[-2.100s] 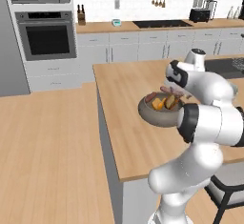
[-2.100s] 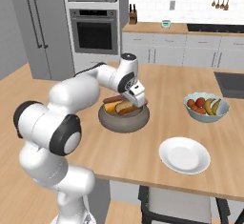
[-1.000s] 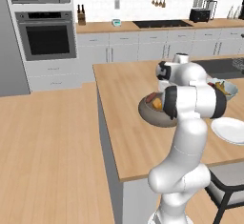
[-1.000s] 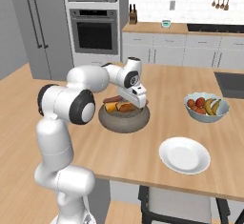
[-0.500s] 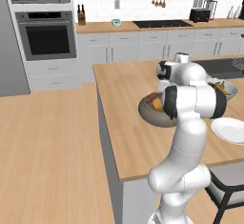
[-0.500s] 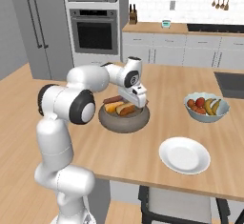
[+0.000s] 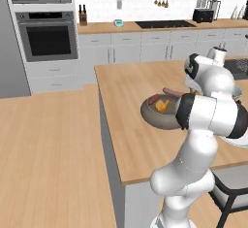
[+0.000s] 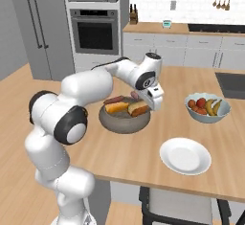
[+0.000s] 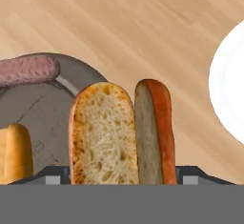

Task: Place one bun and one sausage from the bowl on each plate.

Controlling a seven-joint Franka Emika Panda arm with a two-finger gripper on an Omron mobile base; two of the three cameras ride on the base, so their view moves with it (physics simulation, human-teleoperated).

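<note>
The white arm rises from the base at seven o'clock in the right base view, bends at a dark elbow and reaches toward two o'clock. Its gripper points down, jaws set wide around a split bun.

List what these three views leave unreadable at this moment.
- Fingertips: hand view, bottom edge cuts them off behind the split bun; contact unclear.
- Bowl: left base view, the arm hides its right side; contents uncountable.
- Plate: hand view, cropped at the right edge.
- Gripper: right base view, too small to read the jaws.
</note>
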